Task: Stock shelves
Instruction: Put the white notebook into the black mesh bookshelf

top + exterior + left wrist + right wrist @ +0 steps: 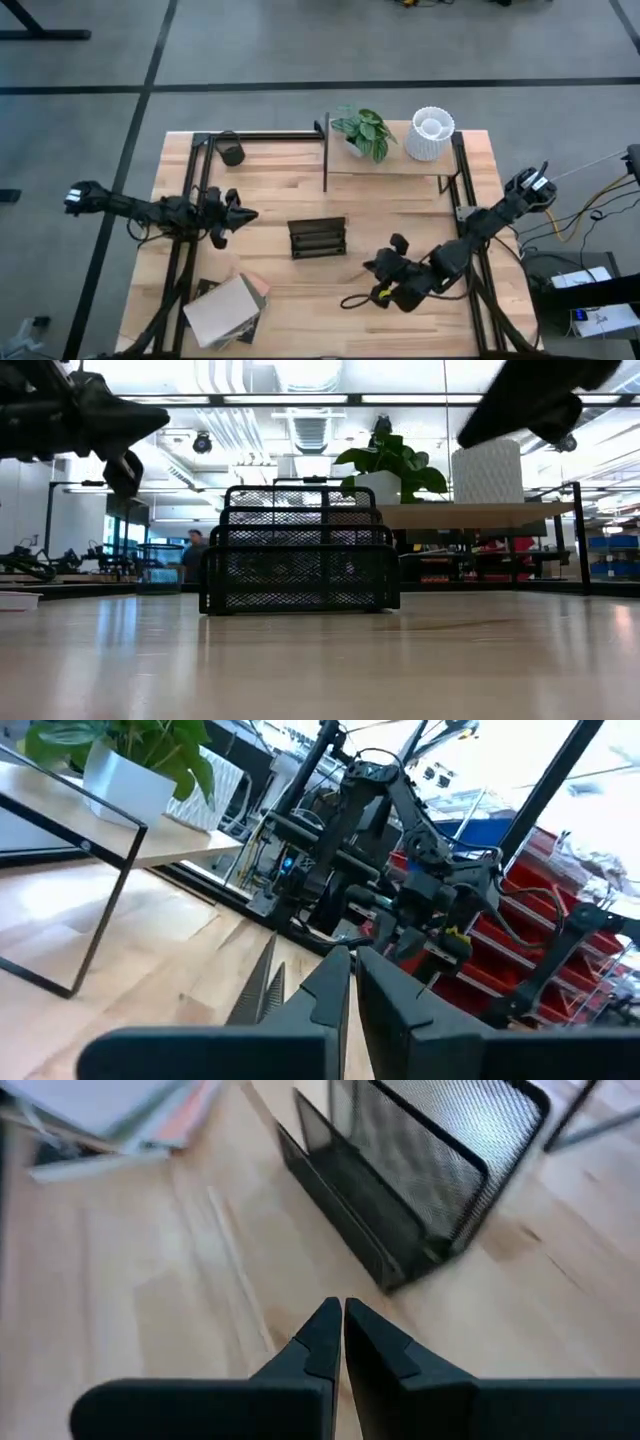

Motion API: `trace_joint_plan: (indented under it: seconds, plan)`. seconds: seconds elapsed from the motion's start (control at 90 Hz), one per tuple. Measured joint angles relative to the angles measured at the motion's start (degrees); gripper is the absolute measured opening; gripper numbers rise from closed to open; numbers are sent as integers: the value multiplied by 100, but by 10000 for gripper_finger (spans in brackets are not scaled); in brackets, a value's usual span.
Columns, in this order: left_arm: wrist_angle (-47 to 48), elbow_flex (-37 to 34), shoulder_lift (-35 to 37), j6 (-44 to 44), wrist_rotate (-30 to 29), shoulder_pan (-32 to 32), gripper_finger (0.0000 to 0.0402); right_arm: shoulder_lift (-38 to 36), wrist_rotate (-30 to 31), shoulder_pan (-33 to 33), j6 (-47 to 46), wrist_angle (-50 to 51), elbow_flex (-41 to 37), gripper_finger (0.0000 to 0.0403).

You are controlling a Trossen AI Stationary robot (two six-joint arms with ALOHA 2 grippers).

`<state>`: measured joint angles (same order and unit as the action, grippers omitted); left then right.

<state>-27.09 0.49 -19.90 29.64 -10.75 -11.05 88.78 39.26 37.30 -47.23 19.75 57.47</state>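
Shelves (400, 168): thin black frame with a pale board, standing at the far edge of the surface (300, 190), right of centre. Long axis runs left–right along that far edge. On the board sit a potted plant (364, 131) and a white ribbed pot (430, 134), so two places are already filled. In the low view the board (480, 513) shows behind and to the right of the mesh rack (300, 550).

The rack stands mid-surface, between my two arms and nearer me than the shelves. A stack of books (228, 310) lies at the near-left corner. A small dark cup (231, 152) sits at the far-left, well apart from the shelves.

Left gripper (245, 214): hovers left of the rack and points toward it, jaws together, holding nothing (left wrist view: fingers (330, 985) nearly touching). Right gripper (378, 268): near-right of the rack, jaws also together and empty; right wrist view looks down on the rack (420, 1170) with the book stack (110, 1120) to the left of it.

Judgement: the shelves lie away from both jaws, toward the far edge. The right arm is nearer them; the left arm is nearer the books and the cup. The next item is not yet picked. I would expect to open jaws before any approach.
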Motion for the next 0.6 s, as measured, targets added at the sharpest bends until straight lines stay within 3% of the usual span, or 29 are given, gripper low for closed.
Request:
trace_joint_plan:
  seconds: [0.156, 0.389, 0.6]
  plan:
    - [-364, 0, 0, 91, 851, -104, 6, 360, -81, 22, 1105, -1170, 0, 0]
    - [-1038, 0, -26, -236, 1001, -818, 1, 946, -631, 20, 1872, -2337, 142, 0]
    - [-470, 0, -138, -239, 1000, -1565, 1, 1226, -630, 20, 1877, -2330, 415, 0]
